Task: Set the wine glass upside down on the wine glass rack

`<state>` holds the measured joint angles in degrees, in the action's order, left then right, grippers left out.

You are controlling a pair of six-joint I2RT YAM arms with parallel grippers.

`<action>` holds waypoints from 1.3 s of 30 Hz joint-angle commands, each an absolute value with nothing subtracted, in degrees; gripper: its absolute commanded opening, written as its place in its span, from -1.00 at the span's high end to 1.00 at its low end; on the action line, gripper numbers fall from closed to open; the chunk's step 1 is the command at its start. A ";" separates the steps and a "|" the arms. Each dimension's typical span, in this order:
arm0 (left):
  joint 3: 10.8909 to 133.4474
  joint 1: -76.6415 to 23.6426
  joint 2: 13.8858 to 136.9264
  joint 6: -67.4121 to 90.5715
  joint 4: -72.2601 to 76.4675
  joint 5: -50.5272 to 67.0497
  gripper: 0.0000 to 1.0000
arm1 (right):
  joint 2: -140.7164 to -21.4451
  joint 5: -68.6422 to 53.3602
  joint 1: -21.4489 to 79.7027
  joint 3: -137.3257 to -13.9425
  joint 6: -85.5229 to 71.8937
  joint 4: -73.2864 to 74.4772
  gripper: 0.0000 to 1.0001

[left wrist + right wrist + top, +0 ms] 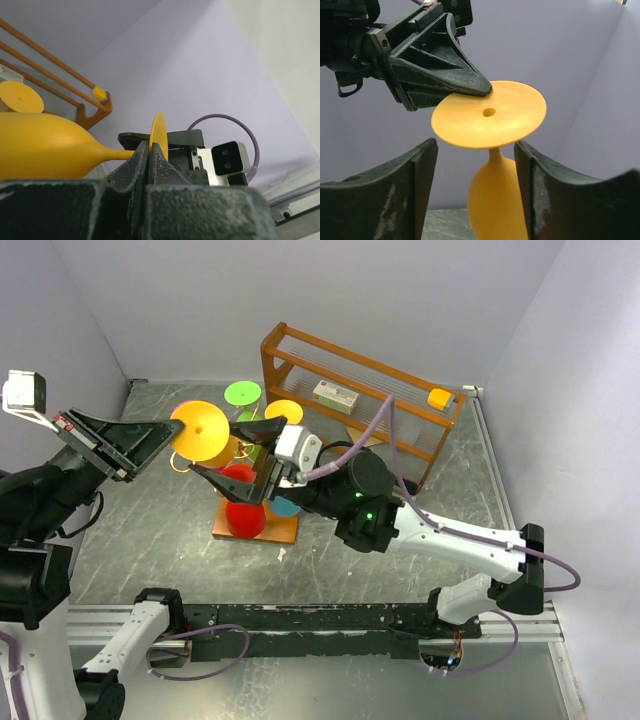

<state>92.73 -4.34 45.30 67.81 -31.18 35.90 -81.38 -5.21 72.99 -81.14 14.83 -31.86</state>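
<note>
The wine glass (200, 430) is yellow and hangs foot-up, bowl-down over the wine glass rack. My left gripper (160, 437) is shut on the rim of its round foot (159, 129); in the left wrist view the jaws (150, 146) pinch the disc edge and the bowl (45, 147) lies to the left. My right gripper (475, 170) is open, its fingers standing on either side of the stem and bowl (497, 205) without touching. The rack shows mostly as its wooden base (282, 531); its gold wire is largely hidden behind the arms and glasses.
Other coloured glasses hang on the rack: a green one (242, 393), a yellow one (284, 412) and a red one (242, 512). A brown wooden shelf (300, 345) stands behind, holding a white box (335, 395) and a yellow block (439, 398). Grey walls close in both sides.
</note>
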 commanded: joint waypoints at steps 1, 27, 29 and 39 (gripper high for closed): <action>95.55 -4.66 44.50 64.56 -33.88 29.66 0.86 | -76.92 -4.99 73.13 -78.53 12.33 -35.68 -0.34; 82.96 -4.66 33.86 51.79 -55.23 -3.14 0.86 | -56.39 20.55 73.16 -64.80 -3.29 -17.71 -0.42; 79.69 -4.66 32.35 52.68 -54.93 -2.51 0.86 | -54.47 24.08 73.15 -64.28 -5.88 -12.36 -0.41; 69.04 -4.66 29.96 56.14 -49.81 6.34 0.86 | -45.56 33.80 73.18 -57.84 -17.00 -0.87 -0.37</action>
<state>71.37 -4.34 31.00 54.17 -54.00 0.86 -48.01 28.69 73.14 -59.72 -11.27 -6.46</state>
